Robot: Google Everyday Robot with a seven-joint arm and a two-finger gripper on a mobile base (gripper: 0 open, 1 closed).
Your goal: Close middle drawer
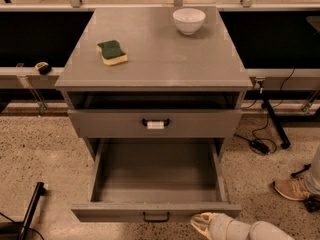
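The middle drawer [155, 176] is pulled far out of the grey cabinet and is empty inside. Its flat grey front [115, 213] faces me at the bottom of the view, with a small black handle [156, 217]. My gripper [201, 222] is at the bottom of the view, just right of that handle, close in front of the drawer front's lower right part. Its white arm [250, 230] runs off to the bottom right. The gripper holds nothing that I can see.
The top drawer [155, 123], with a white tag on its handle, stands slightly out. On the cabinet top [160, 59] lie a green-and-yellow sponge [112, 52] and a white bowl [188, 20]. A person's shoe [292, 189] and cables [260, 144] are on the floor to the right.
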